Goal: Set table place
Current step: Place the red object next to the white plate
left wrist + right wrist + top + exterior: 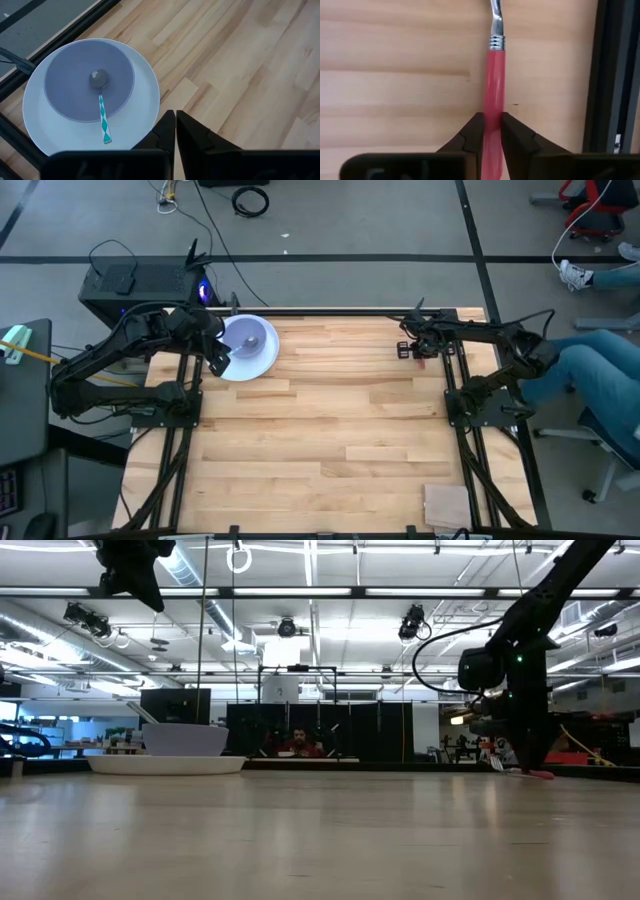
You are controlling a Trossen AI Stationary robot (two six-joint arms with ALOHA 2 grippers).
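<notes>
A large white plate (262,362) sits at the table's far left with the lavender-blue bowl (75,85) on it. A spoon (102,112) with a teal-and-white handle has its head in the bowl and its handle resting over the bowl's rim. My left gripper (175,122) is shut and empty, held high beside the plate's near-left edge; it also shows in the high view (218,362). My right gripper (493,125) is shut on the red-handled fork (494,75) at the table's far right, which also shows in the high view (420,360). My right gripper pinches the fork's red handle (493,107) between its two fingers, some way back from the metal neck (496,42). The fingers come from above, pointing down, one on each long side of the handle. The fork lies level at the tabletop (540,775).
A tan square pad (447,505) lies at the near right corner. Black rails (615,75) run close beside the fork and along the far edge by the plate. A person's legs (590,375) show to the right of the table. Bare wood planks (330,430) fill the middle.
</notes>
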